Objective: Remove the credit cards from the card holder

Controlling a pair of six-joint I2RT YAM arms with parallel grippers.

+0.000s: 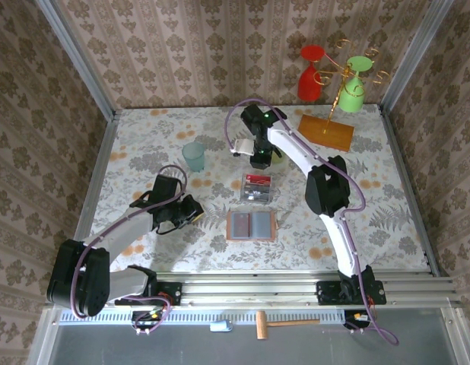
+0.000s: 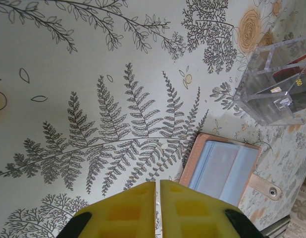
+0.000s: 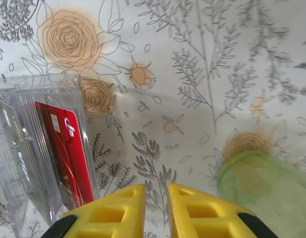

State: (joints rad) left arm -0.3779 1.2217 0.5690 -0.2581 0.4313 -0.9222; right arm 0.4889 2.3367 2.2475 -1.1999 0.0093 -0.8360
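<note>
Card holder (image 1: 251,225) open, pockets look empty. Credit cards (image 1: 257,181) in clear tray (image 2: 264,106). Left gripper (image 2: 157,187) clenched, empty; right gripper (image 3: 156,192) slightly parted, empty. Extraction apparently complete.

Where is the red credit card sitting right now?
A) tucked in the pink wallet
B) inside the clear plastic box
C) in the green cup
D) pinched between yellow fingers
B: the red credit card stands inside the clear plastic box, apart from the open pink wallet.
</note>
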